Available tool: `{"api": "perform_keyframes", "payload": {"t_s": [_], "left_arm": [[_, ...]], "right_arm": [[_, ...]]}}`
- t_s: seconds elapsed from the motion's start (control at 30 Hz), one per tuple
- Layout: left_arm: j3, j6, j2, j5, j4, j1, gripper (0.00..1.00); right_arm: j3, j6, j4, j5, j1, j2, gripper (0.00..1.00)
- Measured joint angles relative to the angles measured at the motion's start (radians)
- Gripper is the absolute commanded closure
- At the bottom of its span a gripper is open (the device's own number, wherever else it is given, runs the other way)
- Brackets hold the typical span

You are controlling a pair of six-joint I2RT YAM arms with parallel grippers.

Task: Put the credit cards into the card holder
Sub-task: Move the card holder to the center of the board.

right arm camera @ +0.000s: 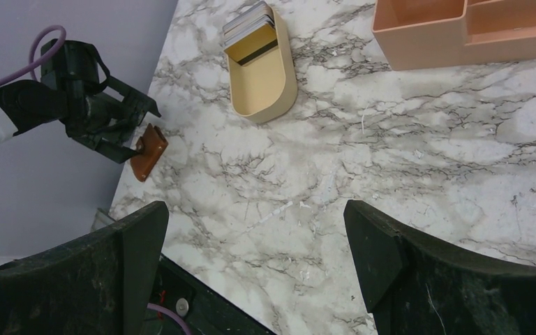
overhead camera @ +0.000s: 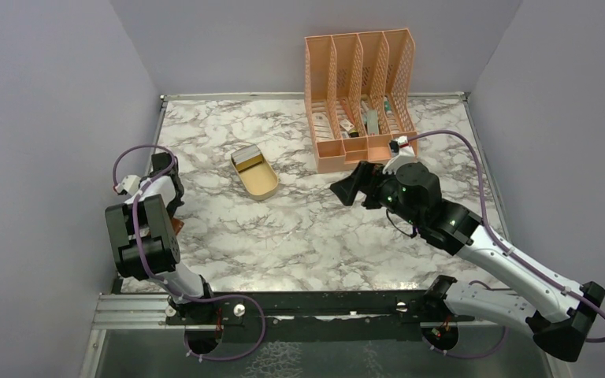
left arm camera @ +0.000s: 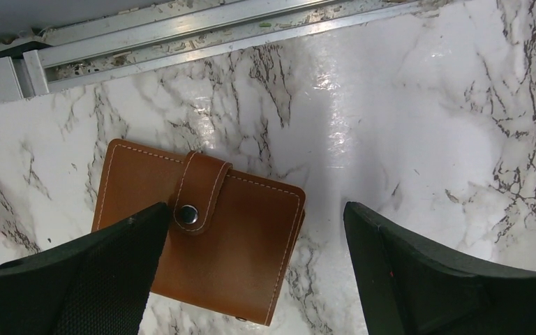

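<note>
The card holder (left arm camera: 209, 244) is a brown leather wallet, snapped closed and lying flat on the marble near the table's left edge (right arm camera: 148, 151). My left gripper (left arm camera: 255, 213) hovers over it, open. Its left finger (left arm camera: 91, 279) covers the wallet's left part and its right finger stands over bare marble. The credit cards (right arm camera: 250, 28) are stacked at the far end of a small beige oval tray (right arm camera: 262, 84) in mid-table (overhead camera: 244, 157). My right gripper (overhead camera: 347, 189) is open and empty above the table, right of the tray, its jaws wide in the right wrist view.
A tall peach four-slot mesh organiser (overhead camera: 360, 87) stands at the back right and holds small items. Metal rails (left arm camera: 181, 31) run along the table's left edge beside the wallet. Grey walls enclose the table on three sides.
</note>
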Motion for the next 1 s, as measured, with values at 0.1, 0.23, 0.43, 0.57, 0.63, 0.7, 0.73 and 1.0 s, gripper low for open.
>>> {"api": "perform_keyframes", "payload": {"t_s": [0.1,0.23,0.43,0.57,0.63,0.7,0.73,1.0], "left_arm": [[0.0,-0.006,0.007,0.004,-0.013,-0.006,0.01],[0.0,-0.016,0.007,0.004,-0.031,-0.037,0.01],[-0.005,-0.035,0.002,0.018,-0.056,-0.131,0.01],[-0.03,-0.06,-0.028,0.022,-0.074,-0.22,0.01],[-0.046,-0.074,-0.048,0.027,-0.081,-0.263,0.01],[-0.064,-0.095,-0.066,0.033,-0.09,-0.309,0.01],[-0.072,-0.108,-0.072,0.037,-0.095,-0.333,0.01],[-0.121,-0.198,-0.114,0.035,-0.134,-0.505,0.01]], "right_arm": [[0.0,0.002,0.0,0.0,0.0,-0.005,0.0],[0.0,0.003,-0.001,0.0,0.0,-0.014,0.0],[0.0,0.002,-0.011,0.012,0.0,-0.019,0.0],[0.0,0.002,-0.02,0.021,0.0,-0.019,0.0],[0.0,0.002,-0.024,0.024,0.0,-0.019,0.0],[0.0,0.002,-0.024,0.03,0.0,-0.019,0.0],[0.0,0.002,-0.024,0.032,0.0,-0.019,0.0],[0.0,0.002,-0.043,0.049,0.0,-0.019,0.0]]}}
